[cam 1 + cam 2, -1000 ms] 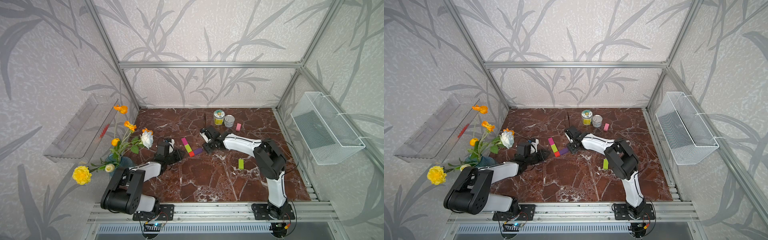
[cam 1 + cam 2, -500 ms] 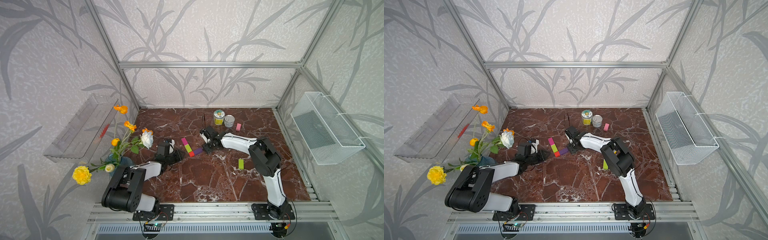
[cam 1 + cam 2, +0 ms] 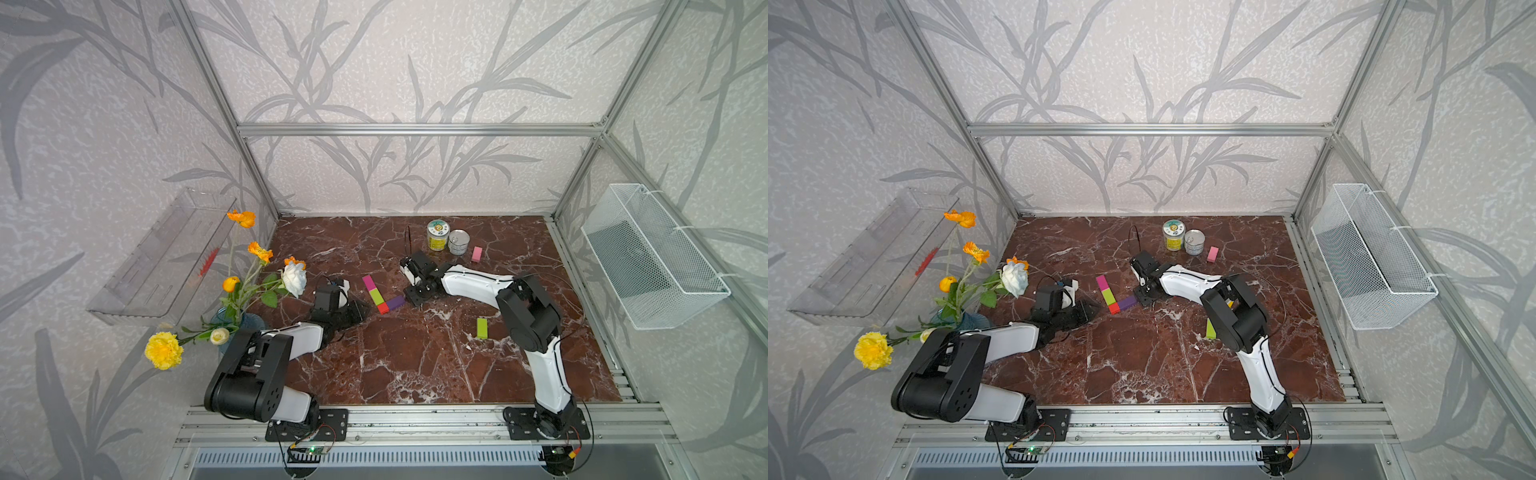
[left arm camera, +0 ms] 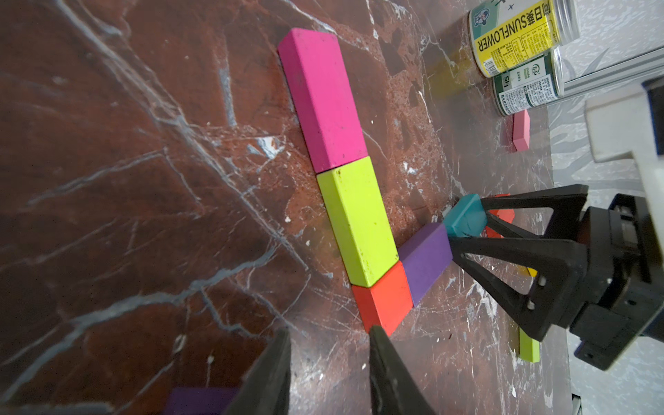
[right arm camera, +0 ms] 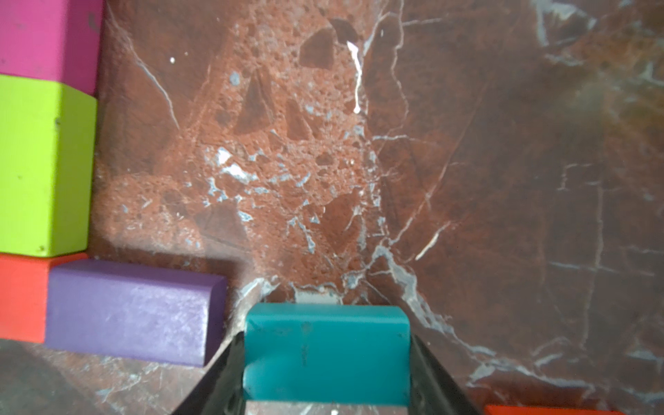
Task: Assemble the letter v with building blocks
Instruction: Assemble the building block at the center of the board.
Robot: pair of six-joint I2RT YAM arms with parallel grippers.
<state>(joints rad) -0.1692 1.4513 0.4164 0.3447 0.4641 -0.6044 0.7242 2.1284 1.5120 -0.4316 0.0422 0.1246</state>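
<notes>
Mid marble table (image 3: 415,365): the letter v (image 3: 376,296), part built. Runs magenta block (image 4: 323,100), lime green block (image 4: 355,222) and red corner block (image 4: 384,298) in one touching row. Turns at the corner into purple block (image 4: 425,258).

Right gripper (image 4: 469,224): clamped on teal block (image 5: 327,345), gripping it by two opposite sides. Holds it low, just beside the purple block's free end and roughly in line with it. Shows a narrow gap there in the right wrist view. Resting on the marble or lifted: cannot tell.

Left gripper (image 4: 328,334): released, jaws apart, only bare marble between. Sits low just short of the red corner block, with a clear gap of marble before it.

Strays: loose lime green block (image 3: 481,328) alone near the right arm; pink block (image 3: 477,254) beside two tin cans (image 3: 438,235) at the back.
</notes>
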